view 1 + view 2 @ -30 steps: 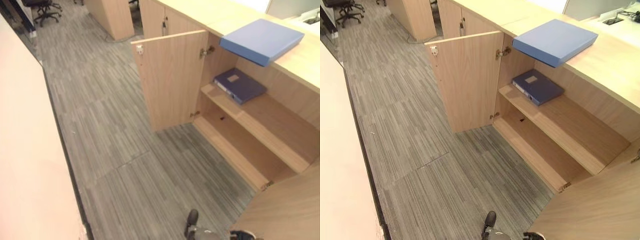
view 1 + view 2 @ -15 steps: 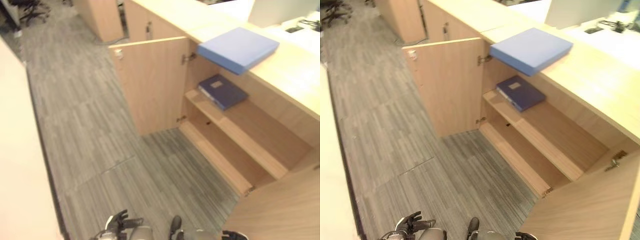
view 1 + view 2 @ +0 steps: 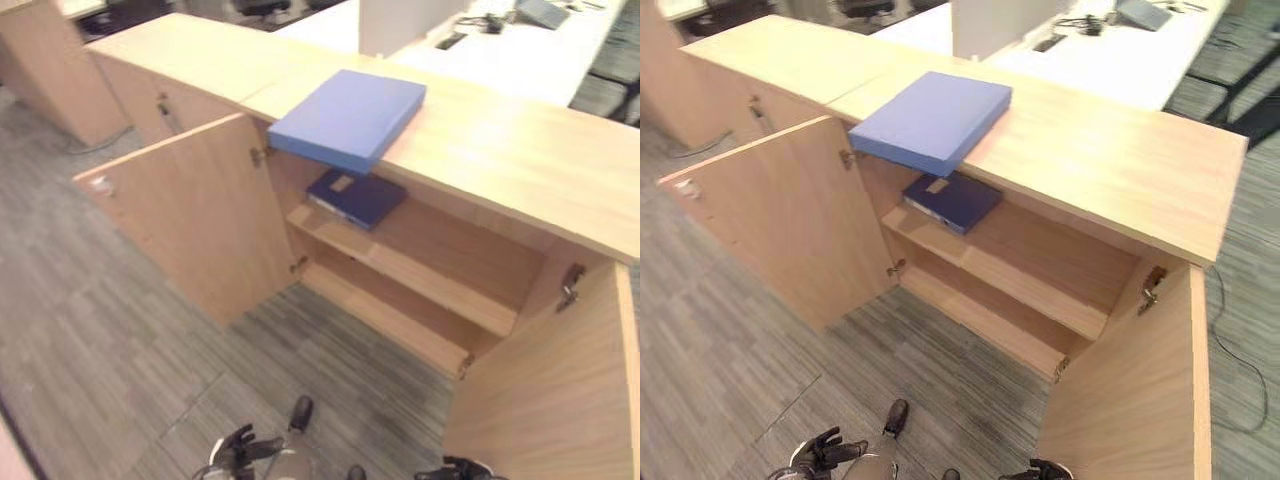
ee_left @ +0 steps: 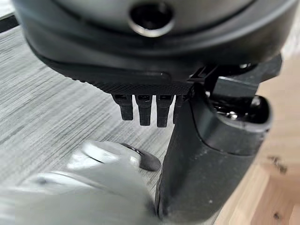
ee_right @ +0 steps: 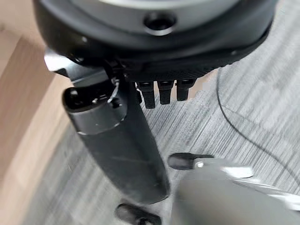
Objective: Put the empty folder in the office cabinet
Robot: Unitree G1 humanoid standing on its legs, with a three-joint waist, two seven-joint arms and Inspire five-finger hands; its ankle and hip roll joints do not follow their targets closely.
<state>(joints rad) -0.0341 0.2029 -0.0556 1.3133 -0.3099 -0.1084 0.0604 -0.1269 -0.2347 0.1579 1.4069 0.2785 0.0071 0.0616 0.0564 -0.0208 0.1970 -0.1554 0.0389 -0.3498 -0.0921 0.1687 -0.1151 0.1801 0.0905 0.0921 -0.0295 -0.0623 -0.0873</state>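
A flat light-blue folder lies on the pale wooden cabinet top, one corner overhanging the open cabinet. On the upper shelf below lies a dark-blue binder. Both doors stand open over grey striped carpet. The left robot hand and right robot hand hang low, fingers seemingly relaxed, empty.

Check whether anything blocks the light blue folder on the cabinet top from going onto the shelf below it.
Nothing visible blocks it. The light blue folder overhangs the cabinet top, both doors stand open, and the upper shelf is bare to the right of the dark blue folder. Both hands hang low, away from the cabinet.
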